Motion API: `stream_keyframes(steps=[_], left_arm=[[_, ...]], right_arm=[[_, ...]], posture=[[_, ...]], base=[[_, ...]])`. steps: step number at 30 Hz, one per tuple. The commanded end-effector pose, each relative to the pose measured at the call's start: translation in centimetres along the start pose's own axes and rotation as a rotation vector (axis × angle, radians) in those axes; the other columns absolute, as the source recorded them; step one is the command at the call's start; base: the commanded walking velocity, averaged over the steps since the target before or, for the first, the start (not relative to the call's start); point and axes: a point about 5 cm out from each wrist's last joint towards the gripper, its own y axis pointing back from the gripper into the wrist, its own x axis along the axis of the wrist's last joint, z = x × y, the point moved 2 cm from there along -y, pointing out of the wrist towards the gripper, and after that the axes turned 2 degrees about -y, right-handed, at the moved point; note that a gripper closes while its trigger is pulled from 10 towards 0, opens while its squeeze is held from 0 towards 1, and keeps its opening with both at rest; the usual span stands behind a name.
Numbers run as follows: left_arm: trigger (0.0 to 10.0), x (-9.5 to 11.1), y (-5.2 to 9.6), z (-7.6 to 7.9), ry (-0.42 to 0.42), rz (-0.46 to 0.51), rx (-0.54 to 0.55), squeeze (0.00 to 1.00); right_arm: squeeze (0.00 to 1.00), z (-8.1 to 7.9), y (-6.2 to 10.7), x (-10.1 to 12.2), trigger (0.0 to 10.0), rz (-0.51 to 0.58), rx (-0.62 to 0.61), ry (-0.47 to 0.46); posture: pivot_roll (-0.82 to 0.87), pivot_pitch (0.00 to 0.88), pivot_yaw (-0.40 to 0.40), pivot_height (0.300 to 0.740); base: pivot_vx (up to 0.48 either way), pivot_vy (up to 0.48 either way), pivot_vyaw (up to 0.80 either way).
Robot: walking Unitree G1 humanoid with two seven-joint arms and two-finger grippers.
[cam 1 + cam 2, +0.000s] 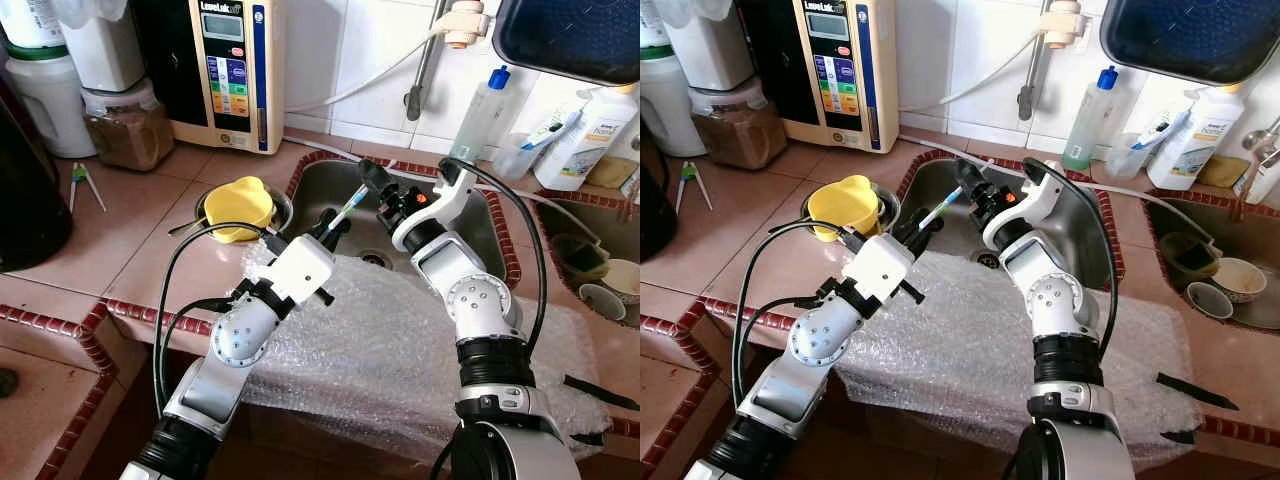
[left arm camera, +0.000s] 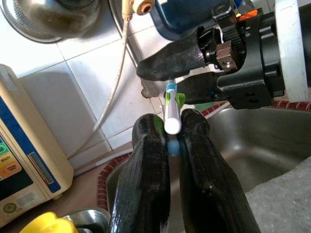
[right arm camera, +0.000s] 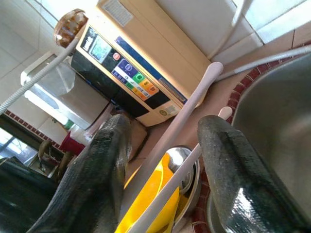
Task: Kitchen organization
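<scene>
Above the steel sink (image 1: 330, 190), between the two arms, a pair of white training chopsticks, joined, with blue and green parts. Pinched near its lower end by the left tool (image 1: 322, 232), black fingers (image 2: 146, 165) pressed together on either side of the shaft, as seen plainly in the left wrist view. Facing it, the right tool (image 1: 372, 185), fingers spread, one to either side of the pair's other end, not yet closed so far as can be judged. Looks like a hand-over in mid-air. Underneath, a sheet of bubble wrap (image 1: 400, 350) draped over the front rim of the tiled table (image 1: 130, 230); to the left, a yellow cup (image 1: 238, 207) sitting in a small metal bowl; behind, a beige water unit (image 1: 228, 60). As for handling: light, stiff, narrow plastic, smooth enough to swivel or slip in a two-finger pinch. Best taken on the straight part of the sticks, square across them, clear of the other tool's grip; firm hold wanted before any release.
</scene>
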Motion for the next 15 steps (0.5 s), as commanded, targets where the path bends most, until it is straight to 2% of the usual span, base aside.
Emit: stream_keyframes(steps=[1,8,9,10,11,12,15], left_arm=[[0.0,1.13,-0.65,-0.12,-0.011,0.056,0.005,0.00],[0.0,1.12,-0.68,-0.08,-0.011,0.058,0.005,0.00],[0.6,1.11,-0.68,-0.07,-0.012,0.057,0.005,0.00],[0.6,1.11,-0.68,-0.07,-0.012,0.057,0.005,0.00],[7.8,1.09,-0.67,-0.07,-0.019,0.054,0.005,0.00],[10.0,1.07,-0.67,-0.07,-0.021,0.053,0.006,0.00],[10.0,0.97,-0.68,-0.18,-0.032,0.045,0.017,0.00]], right_arm=[[0.00,0.14,-0.02,0.78,0.0,0.015,-0.006,0.000],[0.00,0.06,-0.01,0.71,0.0,0.010,0.003,-0.015],[0.00,0.11,0.01,0.71,0.0,0.011,0.000,-0.018],[0.00,0.11,0.01,0.71,0.0,0.011,0.000,-0.018],[0.00,0.19,0.02,0.74,0.0,0.015,-0.003,-0.023],[0.00,0.22,0.03,0.75,0.0,0.016,-0.005,-0.023],[0.00,0.32,0.04,0.77,0.0,0.016,-0.010,-0.019]], posture=[[0.01,0.000,-0.080,0.740],[0.01,0.000,-0.081,0.740],[0.01,0.000,-0.080,0.740],[0.01,0.000,-0.080,0.740],[0.01,0.000,-0.079,0.740],[0.01,0.000,-0.081,0.740],[0.01,0.000,-0.082,0.740]], base=[[0.000,0.000,0.00],[0.000,0.000,0.00],[0.000,0.000,0.00],[0.000,0.000,0.00],[0.000,0.000,0.00],[0.000,0.000,0.00],[0.000,0.000,0.00]])
